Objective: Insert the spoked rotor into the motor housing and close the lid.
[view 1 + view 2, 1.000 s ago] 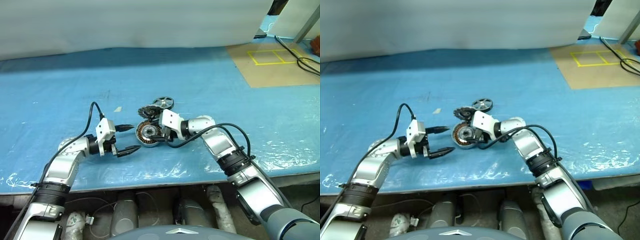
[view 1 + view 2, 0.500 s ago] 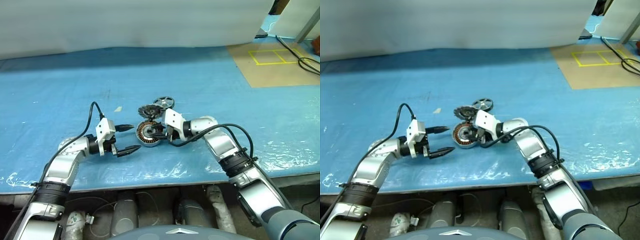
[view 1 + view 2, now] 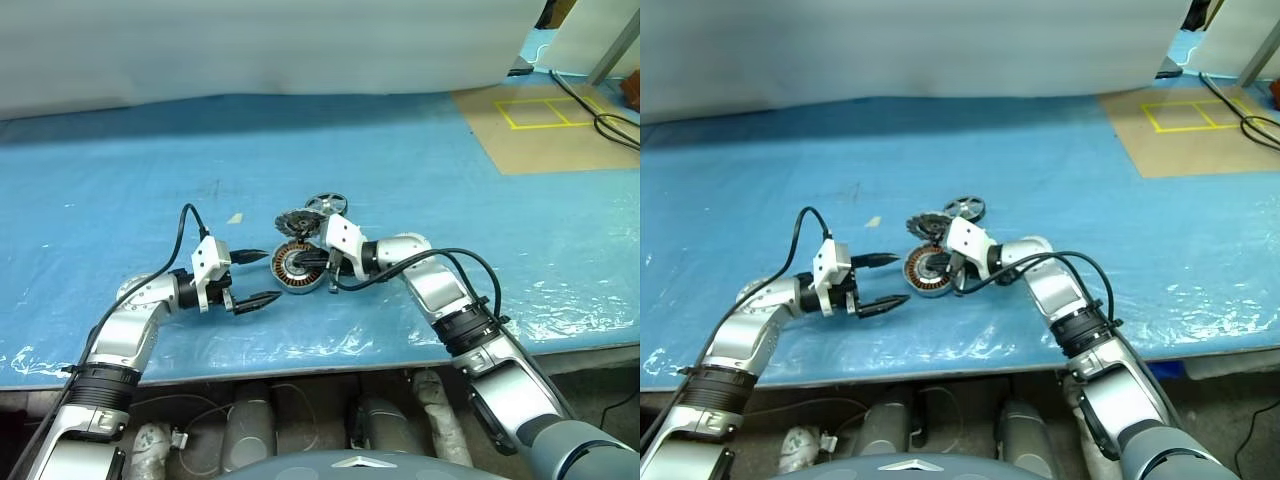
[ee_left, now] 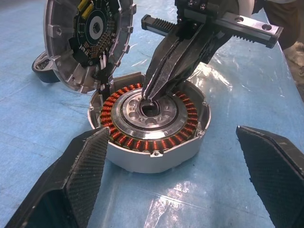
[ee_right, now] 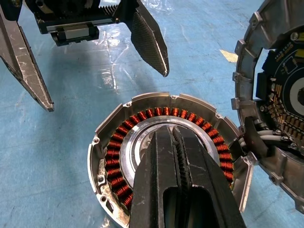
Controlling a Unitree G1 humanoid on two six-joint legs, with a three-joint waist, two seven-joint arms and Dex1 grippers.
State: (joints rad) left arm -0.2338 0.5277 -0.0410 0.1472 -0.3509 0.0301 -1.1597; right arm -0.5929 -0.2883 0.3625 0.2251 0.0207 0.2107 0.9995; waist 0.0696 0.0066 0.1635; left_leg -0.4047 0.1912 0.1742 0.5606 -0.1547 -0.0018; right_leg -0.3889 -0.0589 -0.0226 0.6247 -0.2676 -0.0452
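Right gripper [image 4: 151,93] tips above motor housing [image 4: 149,121].

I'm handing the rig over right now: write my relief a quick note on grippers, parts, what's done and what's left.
Left gripper: open, empty, level with the motor housing on its left.
Right gripper: shut, holding nothing, tips just above the housing's centre bore.
Housing sits on the blue sheet, windings exposed; lid stands open behind it.
Spoked rotor lies on the sheet beyond.
Done: nothing inserted.
Left: insert rotor, close lid.
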